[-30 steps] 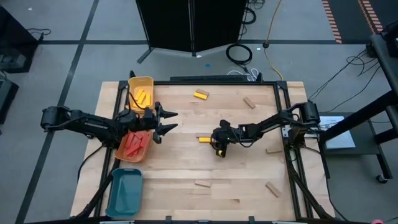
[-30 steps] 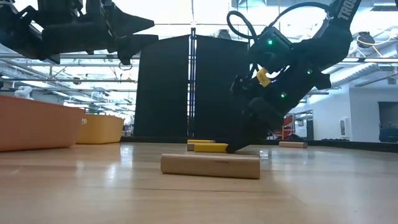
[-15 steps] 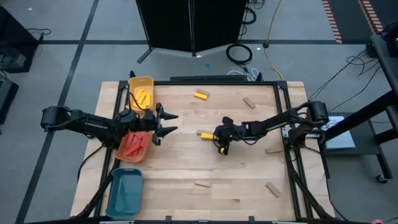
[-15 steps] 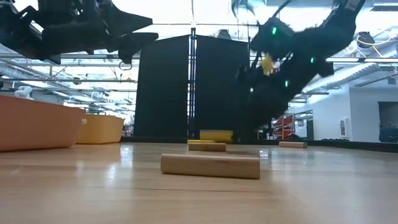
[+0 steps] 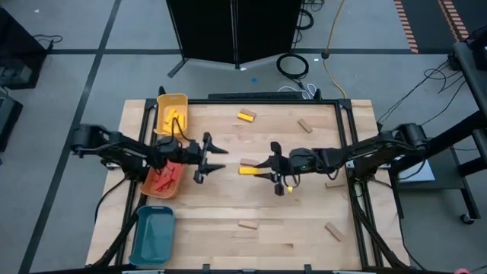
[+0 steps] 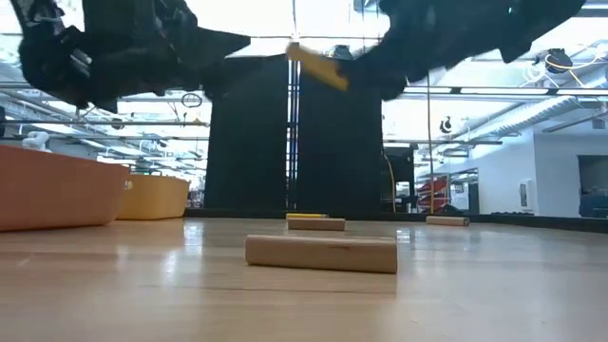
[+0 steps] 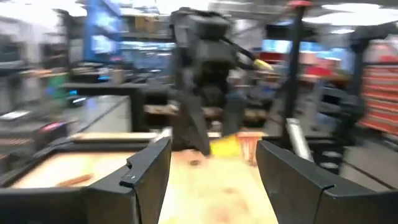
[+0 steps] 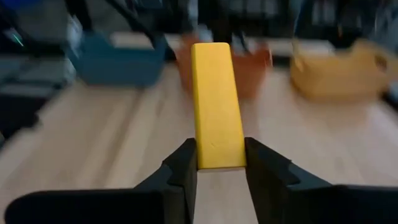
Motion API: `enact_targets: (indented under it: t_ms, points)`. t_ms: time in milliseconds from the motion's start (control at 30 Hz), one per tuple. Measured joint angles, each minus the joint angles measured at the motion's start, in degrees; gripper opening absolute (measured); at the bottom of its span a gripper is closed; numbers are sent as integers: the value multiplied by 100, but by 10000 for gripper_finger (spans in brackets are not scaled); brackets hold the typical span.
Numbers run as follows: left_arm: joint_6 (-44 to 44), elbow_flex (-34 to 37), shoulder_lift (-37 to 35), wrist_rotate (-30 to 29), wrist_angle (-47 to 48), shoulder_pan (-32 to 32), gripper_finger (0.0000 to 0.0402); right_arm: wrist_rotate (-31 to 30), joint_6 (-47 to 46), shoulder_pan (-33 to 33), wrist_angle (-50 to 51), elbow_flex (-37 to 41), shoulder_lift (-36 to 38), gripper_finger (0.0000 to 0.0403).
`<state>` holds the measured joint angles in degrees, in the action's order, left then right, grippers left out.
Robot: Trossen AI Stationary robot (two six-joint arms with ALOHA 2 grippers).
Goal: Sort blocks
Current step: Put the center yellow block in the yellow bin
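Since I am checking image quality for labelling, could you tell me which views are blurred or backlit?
Left wrist view: whole scene smeared. Right wrist view: yellow block sharp in the right tool, trays behind soft. Low view: both arms dark against bright ceiling lights, tan block crisp. High view: evenly lit.

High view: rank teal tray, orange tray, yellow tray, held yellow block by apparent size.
1. teal tray
2. orange tray, partly hidden by the left arm, so unsure against the teal
3. yellow tray
4. yellow block, in the right gripper

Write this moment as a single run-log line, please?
right claw: shut on yellow block, lifted | left claw: open, empty, beside orange tray | tan blocks: on table
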<state>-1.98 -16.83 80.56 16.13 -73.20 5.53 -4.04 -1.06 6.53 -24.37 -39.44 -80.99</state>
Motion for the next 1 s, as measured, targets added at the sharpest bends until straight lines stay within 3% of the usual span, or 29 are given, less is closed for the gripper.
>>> enact_targets:
  t_ms: [167,300,467,733,1000]
  points:
    - [287,-615,835,157,-328,-329,232,-51,124,185,-1296,-9,-48,92]
    - [253,-1152,1279,131,-334,-466,232,-75,40,227,-1715,-9,-66,92]
    - [331,-1527,1550,62,-331,-618,232,-181,21,305,-1741,-9,-74,93]
    - [568,-1612,1568,-572,-638,-811,232,-1072,38,536,-1689,-9,-74,93]
    - [593,-1612,1568,-617,-1028,-860,232,-1598,45,624,-1637,-9,-74,93]
